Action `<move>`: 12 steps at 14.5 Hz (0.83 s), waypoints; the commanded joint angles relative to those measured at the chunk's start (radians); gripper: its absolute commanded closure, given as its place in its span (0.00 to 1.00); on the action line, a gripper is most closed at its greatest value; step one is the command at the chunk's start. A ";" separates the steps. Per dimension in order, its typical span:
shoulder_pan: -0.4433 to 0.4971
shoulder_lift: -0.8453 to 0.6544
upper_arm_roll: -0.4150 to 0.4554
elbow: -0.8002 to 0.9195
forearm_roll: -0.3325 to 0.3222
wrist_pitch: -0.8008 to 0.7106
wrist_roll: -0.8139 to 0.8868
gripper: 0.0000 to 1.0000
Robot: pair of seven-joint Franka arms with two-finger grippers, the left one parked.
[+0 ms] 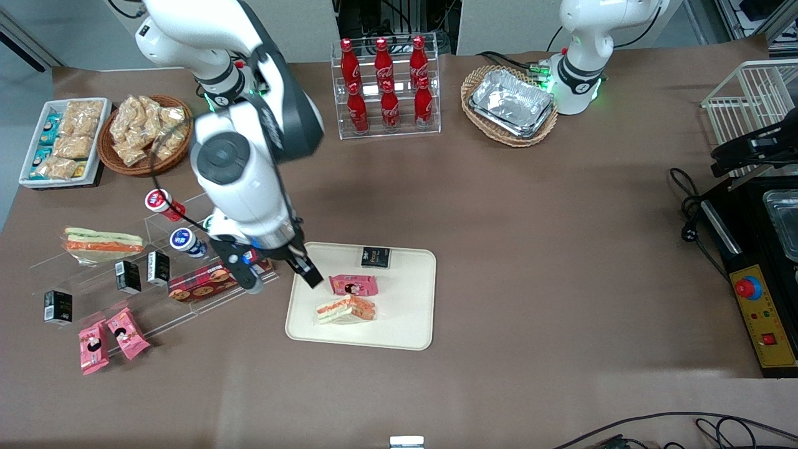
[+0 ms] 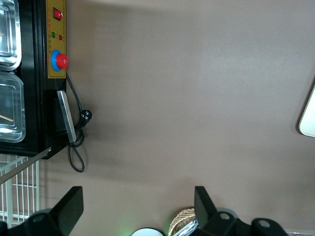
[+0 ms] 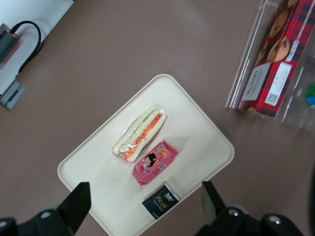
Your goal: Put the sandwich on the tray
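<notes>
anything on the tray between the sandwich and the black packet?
Yes: a pink snack packet lies on the tray between the sandwich and the black packet, seen clearest in the right wrist view. The tool hovers open nearby.

my gripper (image 1: 280, 279), fingers (image 1: 310, 274) spread, is hovering over the tray's (image 1: 399, 330) edge and is hiding part of the red biscuit box (image 1: 193, 288).

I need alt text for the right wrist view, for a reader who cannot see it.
A wrapped sandwich lies on a cream tray beside a pink snack packet and a small black box. The open gripper hangs above them, holding nothing.
</notes>
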 commanded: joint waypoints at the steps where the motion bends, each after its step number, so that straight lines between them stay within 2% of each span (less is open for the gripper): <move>1: -0.019 -0.134 -0.022 -0.007 -0.083 -0.147 -0.210 0.00; 2: -0.051 -0.163 -0.010 -0.009 -0.119 -0.179 -0.281 0.00; 4: -0.135 -0.215 0.057 -0.012 -0.138 -0.260 -0.359 0.00; 5: -0.218 -0.231 0.125 -0.012 -0.140 -0.288 -0.367 0.00; 6: -0.314 -0.258 0.227 -0.015 -0.155 -0.305 -0.380 0.00; 8: -0.540 -0.297 0.451 -0.024 -0.227 -0.340 -0.436 0.00; 10: -0.755 -0.323 0.640 -0.027 -0.249 -0.385 -0.473 0.00; 12: -0.852 -0.344 0.707 -0.035 -0.250 -0.387 -0.525 0.00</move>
